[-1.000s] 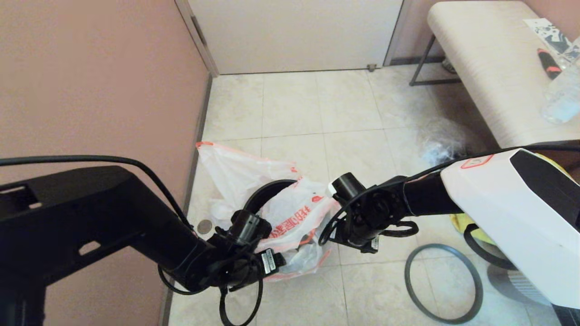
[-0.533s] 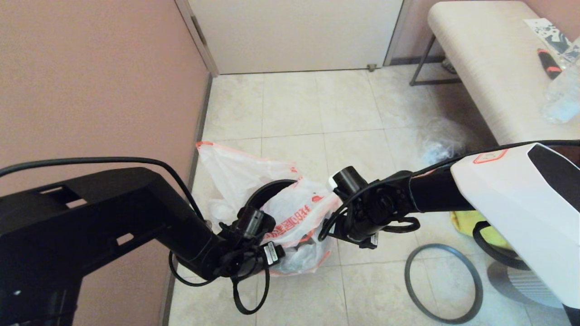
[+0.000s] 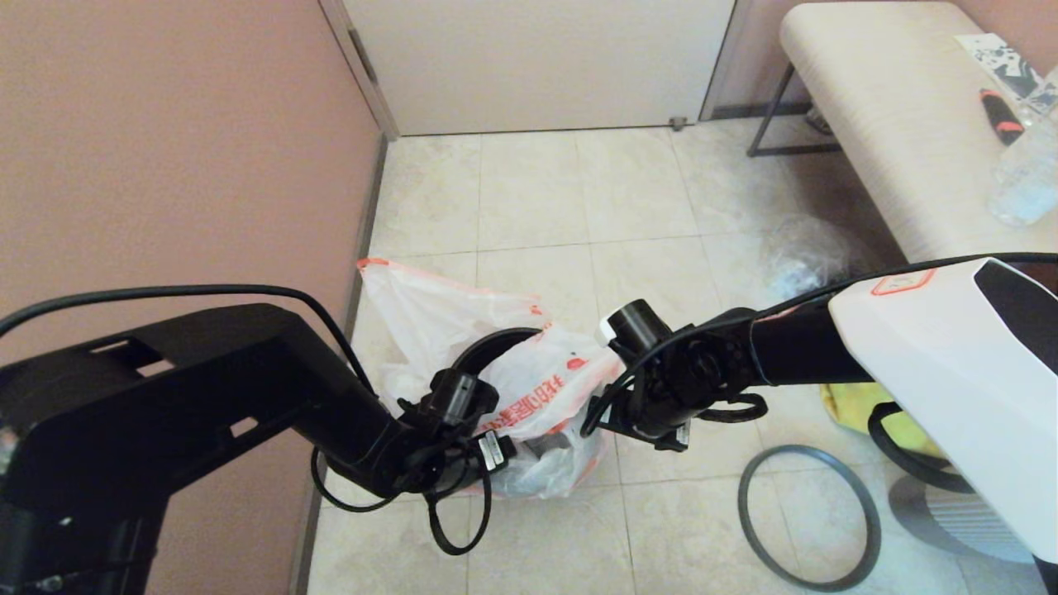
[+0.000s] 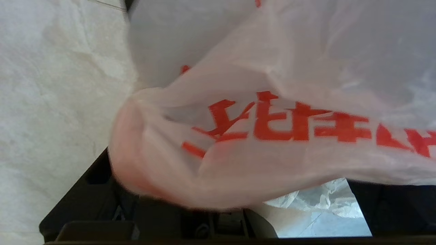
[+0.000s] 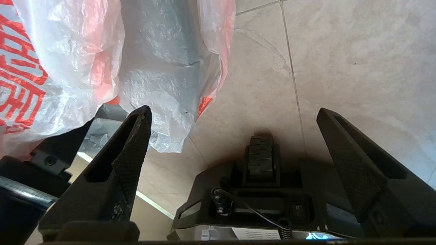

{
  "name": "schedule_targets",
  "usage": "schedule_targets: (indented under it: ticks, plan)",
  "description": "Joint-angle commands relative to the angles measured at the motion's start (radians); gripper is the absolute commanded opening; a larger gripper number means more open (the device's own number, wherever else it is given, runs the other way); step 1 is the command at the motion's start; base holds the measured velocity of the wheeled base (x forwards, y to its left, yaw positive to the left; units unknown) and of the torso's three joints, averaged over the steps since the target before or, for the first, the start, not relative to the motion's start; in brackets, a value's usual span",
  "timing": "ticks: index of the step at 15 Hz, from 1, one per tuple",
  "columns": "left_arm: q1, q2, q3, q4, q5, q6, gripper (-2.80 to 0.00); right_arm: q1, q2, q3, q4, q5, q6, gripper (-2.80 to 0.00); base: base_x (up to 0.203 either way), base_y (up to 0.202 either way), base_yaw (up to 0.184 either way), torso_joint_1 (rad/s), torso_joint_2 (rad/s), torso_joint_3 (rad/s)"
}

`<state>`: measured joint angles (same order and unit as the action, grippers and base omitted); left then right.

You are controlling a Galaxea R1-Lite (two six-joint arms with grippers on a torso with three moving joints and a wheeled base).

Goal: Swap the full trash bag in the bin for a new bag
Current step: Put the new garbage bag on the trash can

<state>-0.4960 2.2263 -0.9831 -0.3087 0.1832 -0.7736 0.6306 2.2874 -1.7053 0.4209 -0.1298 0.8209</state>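
New bag (image 3: 529,388) draped over the bin (image 3: 488,347), both tools spread and empty—left tool (image 3: 496,450), right tool (image 5: 235,153)—flanking it to seat the liner; hoop (image 3: 808,516) aside on floor.

left gripper (image 3: 529,450) at 7 o'clock, probably open; right gripper (image 5: 231,119) at 5 o'clock, jaws spread wide, empty.
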Motion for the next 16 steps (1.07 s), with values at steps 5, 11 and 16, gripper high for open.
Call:
schedule_targets:
  ticks: [5,11,16]
  plan:
    - [0.01,0.029,-0.023,0.0,0.002,-0.001,-2.8,0.001,-0.004,-0.007,0.001,0.008,0.002,0.0,0.0,0.0,0.0,0.0,0.0,0.0]
    - [0.013,0.0,0.015,-0.012,-0.001,0.019,-2.8,-0.003,-0.056,-0.014,0.007,0.01,-0.003,0.0,0.0,0.0,0.0,0.0,0.0,0.0]
    - [0.063,-0.054,0.055,-0.059,-0.004,0.037,-2.8,0.052,-0.065,-0.014,0.007,0.024,-0.003,0.0,0.0,0.0,0.0,0.0,0.0,0.0]
